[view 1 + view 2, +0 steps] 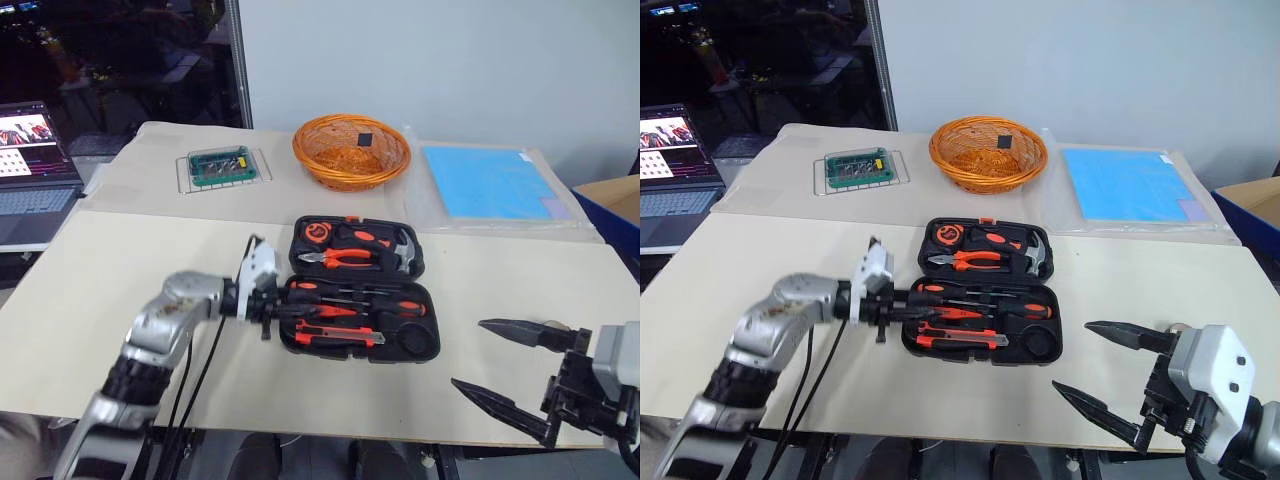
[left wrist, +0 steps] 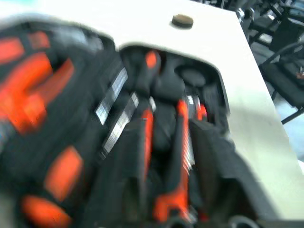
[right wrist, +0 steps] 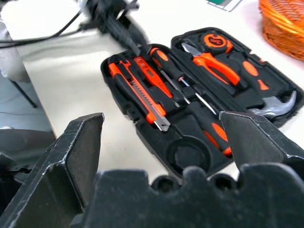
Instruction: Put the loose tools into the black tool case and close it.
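The black tool case [image 1: 436,345] lies open in the middle of the table. Its near half holds two black-and-orange screwdrivers [image 1: 398,305], a small red screwdriver [image 1: 330,312] and the orange-black utility knife [image 1: 340,336]. My left gripper [image 1: 272,308] reaches in over the left end of that half, at the handles; the left wrist view is blurred. A small greyish round thing [image 2: 182,20], likely the tape ring, lies on the table right of the case. My right gripper [image 1: 466,352] hangs open and empty near the table's front right edge.
Pliers [image 1: 340,258], a hammer [image 1: 405,252] and a tape measure [image 1: 316,232] sit in the case's far half. Behind it stand an orange wicker basket [image 1: 350,150], a green case of small metal parts and a blue sheet [image 1: 490,182]. A laptop [image 1: 30,170] is at the far left.
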